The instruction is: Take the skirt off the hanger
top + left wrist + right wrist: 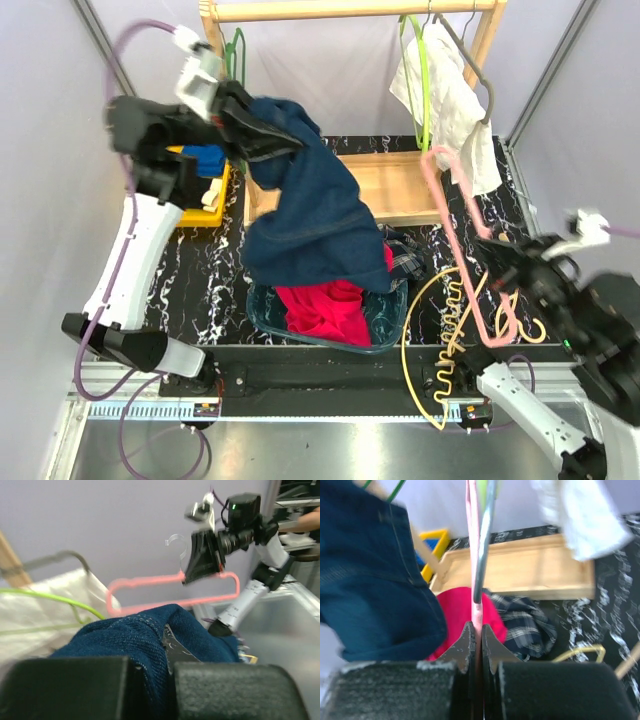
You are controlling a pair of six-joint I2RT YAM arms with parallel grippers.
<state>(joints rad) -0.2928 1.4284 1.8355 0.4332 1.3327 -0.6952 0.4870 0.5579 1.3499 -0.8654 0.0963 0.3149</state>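
Two grippers are each closed on something; the left gripper (169, 680) is clamped on a bunched fold of the skirt (130, 635), its fingertips buried in denim; the right gripper (476, 632) pinches the hanger (472, 540), seen edge-on, so its shape is lost there; below the left gripper the skirt hangs, apart from the hanger, above a red T-shirt (322, 300) in a basket (262, 308); beyond the right fingers a plaid shirt (520, 617) lies half hidden.

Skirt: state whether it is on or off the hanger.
Off. The skirt hangs from the left hand; the right hand holds the hanger bare, apart from it.
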